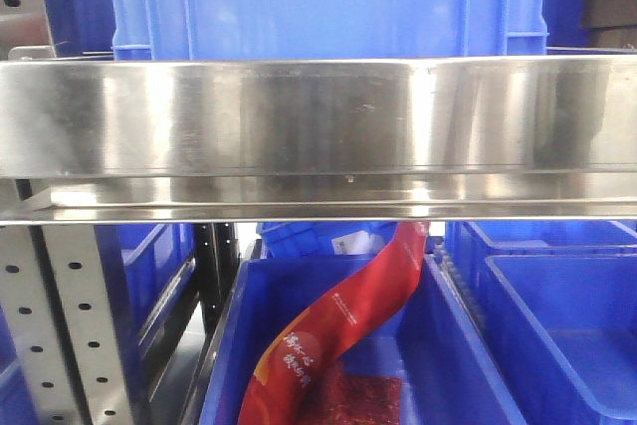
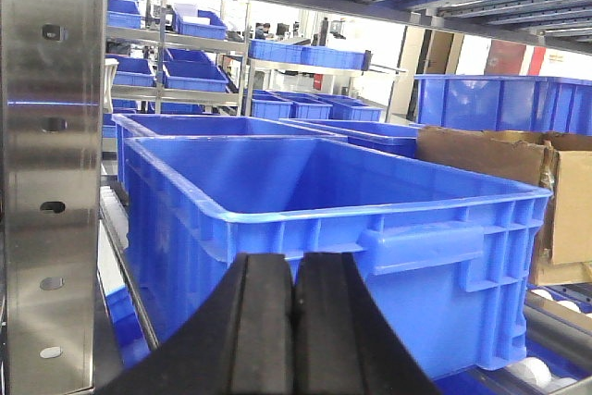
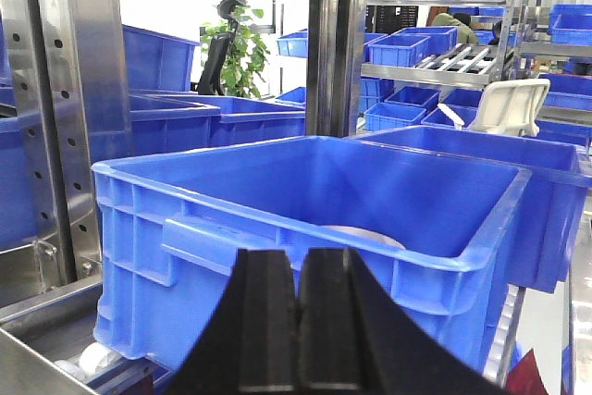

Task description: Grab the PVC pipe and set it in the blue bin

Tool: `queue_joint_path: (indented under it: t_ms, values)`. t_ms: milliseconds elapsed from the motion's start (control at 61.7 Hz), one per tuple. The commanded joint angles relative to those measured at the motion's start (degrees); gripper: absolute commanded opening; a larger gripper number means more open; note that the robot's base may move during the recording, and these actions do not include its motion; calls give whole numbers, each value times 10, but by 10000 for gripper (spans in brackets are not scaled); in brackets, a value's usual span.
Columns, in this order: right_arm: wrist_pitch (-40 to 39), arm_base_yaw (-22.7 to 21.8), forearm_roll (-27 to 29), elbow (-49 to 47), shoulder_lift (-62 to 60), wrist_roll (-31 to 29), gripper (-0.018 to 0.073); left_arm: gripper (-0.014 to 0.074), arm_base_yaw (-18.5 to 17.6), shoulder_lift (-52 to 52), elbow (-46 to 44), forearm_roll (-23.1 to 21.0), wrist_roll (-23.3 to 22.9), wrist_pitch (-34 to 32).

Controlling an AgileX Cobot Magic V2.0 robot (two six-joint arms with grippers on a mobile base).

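Both arms are waiting in front of the shelf with the left fingers (image 2: 292, 321) and the right fingers (image 3: 298, 321) clenched on nothing, because the PVC pipe is not visible yet, only a pale curved thing (image 3: 361, 233) inside the blue bin (image 3: 305, 256).

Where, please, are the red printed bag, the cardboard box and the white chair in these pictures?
red printed bag (image 1: 338, 330), front-facing view, on its middle stretch above the bin floor.
cardboard box (image 2: 499, 156), left wrist view, on its brown front face.
white chair (image 3: 504, 106), right wrist view, on its backrest.
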Motion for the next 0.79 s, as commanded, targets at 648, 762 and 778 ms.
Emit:
queue_joint_path:
  t_ms: [648,762,778]
  values:
    - [26,-204,175,210,-249,-216,-169,-111,-2,-4,1,-4,2,-11]
    - [25,-248,175,260,-295,-216,-169,-111,-2,-4,1,-4,2,-11]
    - [25,-252,175,266,-300,-216,-169,-111,-2,-4,1,-4,2,-11]
